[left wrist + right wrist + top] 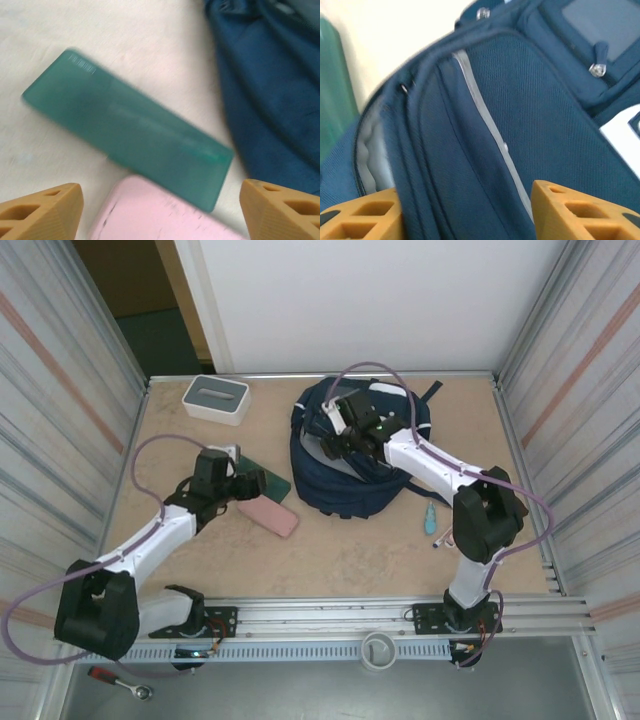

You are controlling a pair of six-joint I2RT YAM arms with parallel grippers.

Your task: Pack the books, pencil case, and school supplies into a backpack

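The navy backpack [365,475] lies at mid-table with its grey-lined mouth facing left. My right gripper [336,438] is at its mouth; in the right wrist view the jaws [470,215] stand apart with a fold of the backpack [540,100] between them. My left gripper [250,483] is open above two flat pencil cases just left of the bag: a teal one [130,127] and a pink one [160,215], the teal overlapping the pink. A teal marker [430,519] and a slim pink stick [441,539] lie right of the bag. The books are out of view.
A white box with a grey top [216,398] stands at the back left. Metal walls close in both sides of the table [340,555]. A strap of the backpack [432,392] trails toward the back wall.
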